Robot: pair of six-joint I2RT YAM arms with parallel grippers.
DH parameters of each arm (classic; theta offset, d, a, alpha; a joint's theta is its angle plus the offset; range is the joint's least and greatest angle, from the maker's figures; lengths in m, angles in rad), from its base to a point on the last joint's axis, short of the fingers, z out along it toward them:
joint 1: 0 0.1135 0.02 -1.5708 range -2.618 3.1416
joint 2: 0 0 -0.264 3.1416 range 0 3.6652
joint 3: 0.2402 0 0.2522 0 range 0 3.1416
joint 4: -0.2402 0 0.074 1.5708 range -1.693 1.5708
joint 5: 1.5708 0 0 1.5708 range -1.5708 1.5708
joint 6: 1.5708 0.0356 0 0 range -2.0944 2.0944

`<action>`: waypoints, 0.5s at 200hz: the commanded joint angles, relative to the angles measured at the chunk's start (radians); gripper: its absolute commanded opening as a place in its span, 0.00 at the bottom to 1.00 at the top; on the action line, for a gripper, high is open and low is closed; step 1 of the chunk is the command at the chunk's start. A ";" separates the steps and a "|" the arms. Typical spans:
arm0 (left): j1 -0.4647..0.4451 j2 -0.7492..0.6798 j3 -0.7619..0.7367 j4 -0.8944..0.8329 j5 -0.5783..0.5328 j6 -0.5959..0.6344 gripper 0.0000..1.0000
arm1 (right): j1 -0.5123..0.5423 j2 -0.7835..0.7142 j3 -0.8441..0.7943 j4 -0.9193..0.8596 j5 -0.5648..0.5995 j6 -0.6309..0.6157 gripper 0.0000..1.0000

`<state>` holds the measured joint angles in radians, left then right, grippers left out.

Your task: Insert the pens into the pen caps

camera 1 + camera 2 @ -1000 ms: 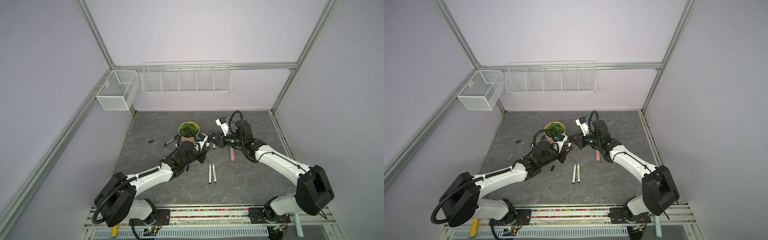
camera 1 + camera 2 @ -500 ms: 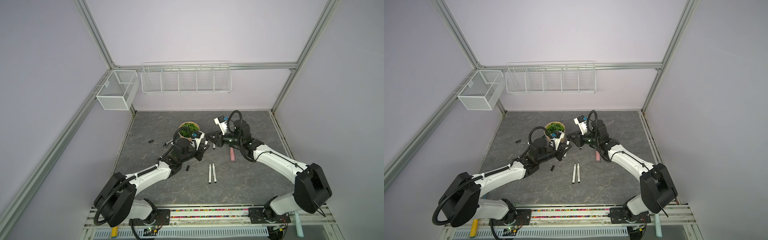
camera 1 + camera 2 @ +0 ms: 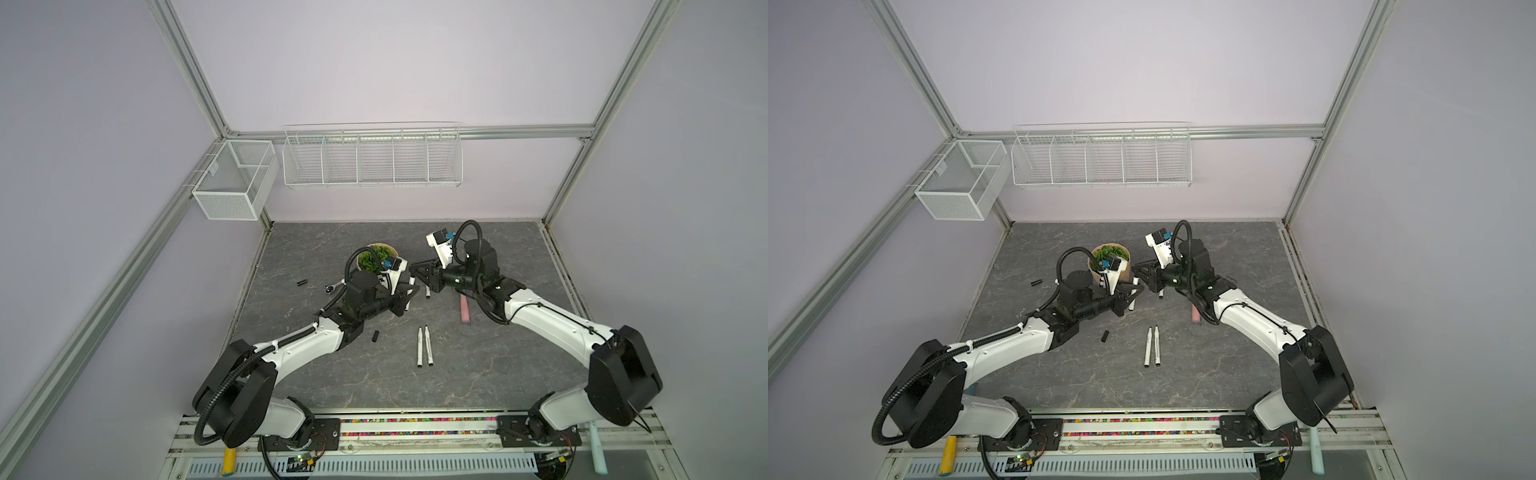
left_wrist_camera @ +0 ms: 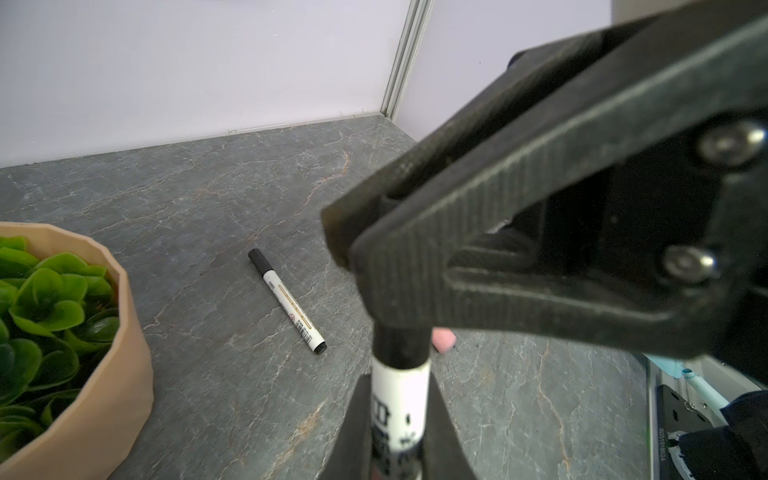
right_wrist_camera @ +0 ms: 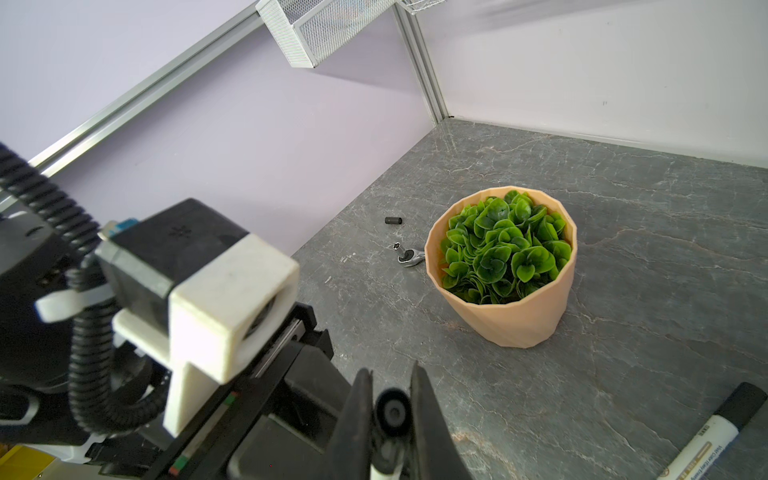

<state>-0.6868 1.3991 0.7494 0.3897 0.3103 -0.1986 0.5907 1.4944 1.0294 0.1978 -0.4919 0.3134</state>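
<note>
The left fingers (image 4: 351,432) are clamped on the white barrel of the held pen (image 4: 400,386), which runs out of their grip toward the right fingers (image 5: 353,419). Those are pinched together on the held cap (image 5: 392,411). Its rim meets the barrel, but I cannot tell whether it is pushed fully home. Both pairs meet raised off the worktop (image 3: 478,374).

The plant pot (image 3: 376,255) stands close beside the left fingers, its rim near that wrist. A capped pen (image 4: 286,301) lies on the stone just beyond the two pairs.

Toward the front edge the stone is open, apart from two pens (image 3: 420,347) lying side by side and a loose cap (image 3: 376,336) beside the left forearm. Another loose cap (image 3: 302,283) lies well away from both pairs, near the left wall edge.
</note>
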 commanded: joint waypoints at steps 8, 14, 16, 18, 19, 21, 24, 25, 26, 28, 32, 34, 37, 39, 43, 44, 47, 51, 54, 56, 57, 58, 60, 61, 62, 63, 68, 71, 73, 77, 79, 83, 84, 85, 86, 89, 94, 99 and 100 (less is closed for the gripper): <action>0.129 -0.052 0.215 0.525 -0.279 -0.102 0.00 | 0.082 0.068 -0.140 -0.511 -0.212 -0.047 0.07; 0.132 -0.052 0.219 0.524 -0.279 -0.102 0.00 | 0.083 0.075 -0.141 -0.516 -0.214 -0.050 0.07; 0.133 -0.051 0.221 0.523 -0.279 -0.101 0.00 | 0.085 0.075 -0.141 -0.518 -0.214 -0.053 0.07; 0.135 -0.052 0.222 0.523 -0.281 -0.100 0.00 | 0.085 0.077 -0.141 -0.519 -0.214 -0.053 0.07; 0.135 -0.051 0.224 0.522 -0.281 -0.099 0.00 | 0.086 0.078 -0.141 -0.519 -0.214 -0.054 0.06; 0.137 -0.050 0.226 0.522 -0.279 -0.098 0.00 | 0.087 0.079 -0.142 -0.522 -0.214 -0.055 0.07; 0.138 -0.051 0.228 0.521 -0.278 -0.096 0.00 | 0.089 0.082 -0.143 -0.524 -0.214 -0.058 0.07; 0.139 -0.051 0.230 0.520 -0.276 -0.094 0.00 | 0.089 0.081 -0.143 -0.525 -0.214 -0.059 0.07; 0.139 -0.051 0.231 0.519 -0.276 -0.093 0.00 | 0.089 0.083 -0.144 -0.526 -0.213 -0.060 0.07; 0.139 -0.051 0.233 0.518 -0.276 -0.089 0.00 | 0.090 0.083 -0.144 -0.527 -0.212 -0.061 0.07; 0.139 -0.049 0.238 0.516 -0.274 -0.081 0.00 | 0.092 0.084 -0.144 -0.529 -0.211 -0.063 0.06; 0.140 -0.050 0.240 0.514 -0.272 -0.079 0.00 | 0.092 0.084 -0.144 -0.530 -0.211 -0.065 0.07; 0.141 -0.049 0.245 0.512 -0.271 -0.073 0.00 | 0.095 0.084 -0.144 -0.531 -0.210 -0.066 0.07; 0.141 -0.048 0.248 0.511 -0.271 -0.071 0.00 | 0.094 0.085 -0.144 -0.531 -0.210 -0.065 0.07; 0.142 -0.048 0.252 0.508 -0.268 -0.065 0.00 | 0.096 0.084 -0.144 -0.531 -0.210 -0.065 0.07; 0.142 -0.047 0.254 0.507 -0.268 -0.063 0.00 | 0.096 0.084 -0.144 -0.531 -0.210 -0.065 0.07; 0.142 -0.046 0.258 0.505 -0.266 -0.058 0.00 | 0.096 0.085 -0.144 -0.531 -0.212 -0.065 0.07; 0.144 -0.045 0.263 0.504 -0.263 -0.050 0.00 | 0.096 0.084 -0.144 -0.531 -0.214 -0.065 0.07; 0.144 -0.045 0.267 0.501 -0.263 -0.044 0.00 | 0.096 0.085 -0.144 -0.531 -0.216 -0.066 0.07; 0.143 -0.045 0.270 0.499 -0.263 -0.040 0.00 | 0.098 0.085 -0.144 -0.531 -0.217 -0.067 0.07; 0.143 -0.045 0.271 0.498 -0.264 -0.037 0.00 | 0.098 0.085 -0.143 -0.531 -0.218 -0.067 0.07; 0.144 -0.045 0.272 0.497 -0.263 -0.035 0.00 | 0.098 0.084 -0.144 -0.531 -0.219 -0.066 0.07; 0.143 -0.045 0.275 0.495 -0.263 -0.032 0.00 | 0.097 0.084 -0.144 -0.532 -0.222 -0.067 0.07; 0.144 -0.045 0.277 0.493 -0.263 -0.029 0.00 | 0.098 0.085 -0.143 -0.532 -0.223 -0.068 0.07; 0.144 -0.045 0.278 0.493 -0.263 -0.026 0.00 | 0.097 0.085 -0.144 -0.532 -0.224 -0.068 0.07; 0.144 -0.045 0.279 0.492 -0.263 -0.024 0.00 | 0.097 0.085 -0.144 -0.532 -0.226 -0.069 0.06; 0.145 -0.045 0.285 0.489 -0.262 -0.012 0.00 | 0.097 0.085 -0.144 -0.532 -0.235 -0.072 0.07; 0.145 -0.044 0.288 0.485 -0.260 -0.003 0.00 | 0.097 0.086 -0.144 -0.534 -0.240 -0.073 0.07; 0.145 -0.045 0.290 0.482 -0.259 0.003 0.00 | 0.097 0.086 -0.144 -0.535 -0.242 -0.074 0.07; 0.144 -0.044 0.294 0.474 -0.256 0.014 0.00 | 0.095 0.088 -0.144 -0.537 -0.246 -0.077 0.07; 0.144 -0.044 0.297 0.470 -0.254 0.019 0.00 | 0.096 0.087 -0.144 -0.537 -0.248 -0.077 0.06; 0.144 -0.045 0.302 0.458 -0.250 0.029 0.00 | 0.095 0.089 -0.158 -0.535 -0.252 -0.077 0.06; 0.144 -0.045 0.302 0.454 -0.249 0.032 0.00 | 0.095 0.089 -0.166 -0.533 -0.254 -0.077 0.07; 0.145 -0.045 0.303 0.452 -0.247 0.034 0.00 | 0.095 0.089 -0.170 -0.533 -0.255 -0.076 0.07; 0.144 -0.045 0.305 0.449 -0.245 0.036 0.00 | 0.094 0.089 -0.172 -0.532 -0.257 -0.076 0.07; 0.145 -0.046 0.307 0.438 -0.240 0.043 0.00 | 0.091 0.089 -0.176 -0.526 -0.260 -0.073 0.06; 0.144 -0.048 0.312 0.421 -0.225 0.056 0.00 | 0.087 0.088 -0.180 -0.514 -0.270 -0.065 0.07; 0.144 -0.049 0.312 0.404 -0.211 0.061 0.00 | 0.080 0.086 -0.186 -0.498 -0.278 -0.056 0.07; 0.143 -0.049 0.312 0.402 -0.208 0.062 0.00 | 0.077 0.086 -0.187 -0.494 -0.281 -0.053 0.07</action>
<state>-0.6617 1.4139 0.8284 0.2703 0.3416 -0.1226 0.5934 1.5040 1.0248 0.2375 -0.4786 0.2913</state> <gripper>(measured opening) 0.130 0.148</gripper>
